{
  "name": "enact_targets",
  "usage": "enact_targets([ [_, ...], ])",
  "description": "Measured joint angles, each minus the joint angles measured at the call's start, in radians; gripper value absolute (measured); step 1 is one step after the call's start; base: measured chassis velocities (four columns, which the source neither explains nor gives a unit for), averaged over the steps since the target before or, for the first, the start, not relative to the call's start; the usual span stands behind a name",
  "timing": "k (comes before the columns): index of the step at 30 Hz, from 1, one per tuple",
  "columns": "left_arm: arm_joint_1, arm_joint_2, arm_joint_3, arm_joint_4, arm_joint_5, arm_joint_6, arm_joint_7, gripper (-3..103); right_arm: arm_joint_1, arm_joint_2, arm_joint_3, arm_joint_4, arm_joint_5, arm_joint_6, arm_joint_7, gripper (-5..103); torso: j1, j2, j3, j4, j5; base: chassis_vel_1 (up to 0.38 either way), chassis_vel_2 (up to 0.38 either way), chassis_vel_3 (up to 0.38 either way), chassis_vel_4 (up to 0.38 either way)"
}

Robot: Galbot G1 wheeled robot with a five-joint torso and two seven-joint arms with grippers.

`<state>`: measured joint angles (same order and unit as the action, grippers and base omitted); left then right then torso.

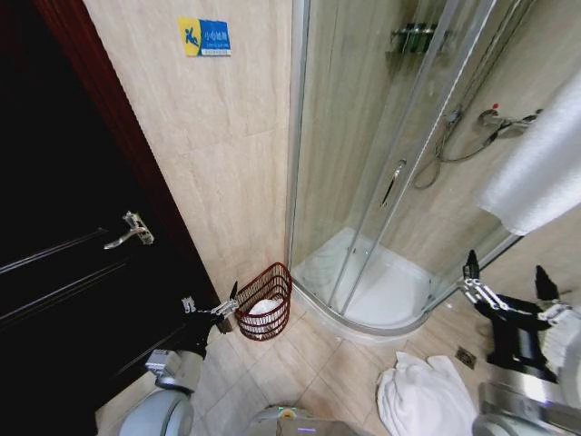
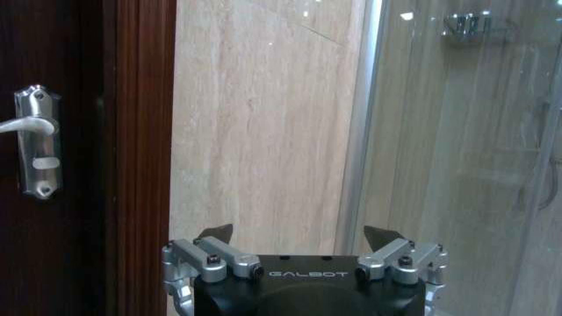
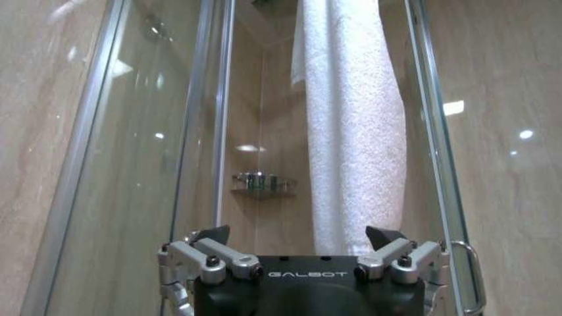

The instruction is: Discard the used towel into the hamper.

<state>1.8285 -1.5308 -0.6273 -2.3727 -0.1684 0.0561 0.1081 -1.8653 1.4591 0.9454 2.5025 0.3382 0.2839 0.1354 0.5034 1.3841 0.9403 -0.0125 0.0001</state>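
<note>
Your left hand [image 1: 211, 307] hangs low with its fingers spread wide and empty, just beside the hamper [image 1: 264, 301], between it and the dark door [image 1: 64, 227]. Your right hand [image 1: 505, 280] is also wide and empty, raised over the floor's right side, near the shower's glass [image 1: 390, 145].

The hamper stands on the floor against the wall, at the corner where the tiled wall meets the shower tray [image 1: 368, 295]. Something white already lies inside it. A crumpled towel [image 1: 422, 398] lies on the floor at the near right, well apart from the hamper and below your right hand. Another towel [image 3: 351, 125] hangs high up at the right; judged from the task, the one on the floor is the used one.

The step in hand looks like the pickup. Bring the right hand straight down over the heap's highest fold, keep the fingers wide until they straddle the cloth, then close on a thick bunch so no tail drags.

Room is tight. The shower's curved kerb juts out between towel and hamper, so carry the towel high and over the open floor in front of it. Mind the floor drain [image 1: 466, 356] beside the towel and the door handle [image 1: 130, 231] on the left.
</note>
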Motion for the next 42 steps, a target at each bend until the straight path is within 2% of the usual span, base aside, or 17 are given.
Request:
enact_targets([
  [6, 0.0, 0.0, 0.0, 0.0, 0.0, 0.0, 0.0, 100, 0.004, -0.038, -0.008, -0.001, 0.001, 0.005, -0.003, 100, 0.0, 0.0, 0.0, 0.0, 0.0, 0.0, 0.0, 0.0, 0.0],
  [12, 0.0, 0.0, 0.0, 0.0, 0.0, 0.0, 0.0, 100, 0.008, -0.048, -0.024, -0.001, 0.004, 0.023, -0.043, 100, 0.0, 0.0, 0.0, 0.0, -0.0001, 0.0, 0.0, 0.0, 0.0],
  [21, 0.0, 0.0, 0.0, 0.0, 0.0, 0.0, 0.0, 100, 0.011, -0.064, -0.016, -0.002, 0.024, 0.025, -0.051, 100, 0.0, 0.0, 0.0, 0.0, -0.0002, 0.0, 0.0, 0.0, 0.0],
  [34, 0.0, 0.0, 0.0, 0.0, 0.0, 0.0, 0.0, 100, 0.011, -0.064, -0.015, -0.003, 0.025, 0.026, -0.057, 100, 0.0, 0.0, 0.0, 0.0001, 0.0005, -0.098, -0.093, 0.1, 0.095],
  [42, 0.0, 0.0, 0.0, 0.0, 0.0, 0.0, 0.0, 100, 0.012, -0.065, -0.016, -0.003, 0.025, 0.027, -0.066, 100, 0.0, 0.0, 0.0, -0.0001, -0.0004, -0.105, -0.106, 0.102, 0.103],
])
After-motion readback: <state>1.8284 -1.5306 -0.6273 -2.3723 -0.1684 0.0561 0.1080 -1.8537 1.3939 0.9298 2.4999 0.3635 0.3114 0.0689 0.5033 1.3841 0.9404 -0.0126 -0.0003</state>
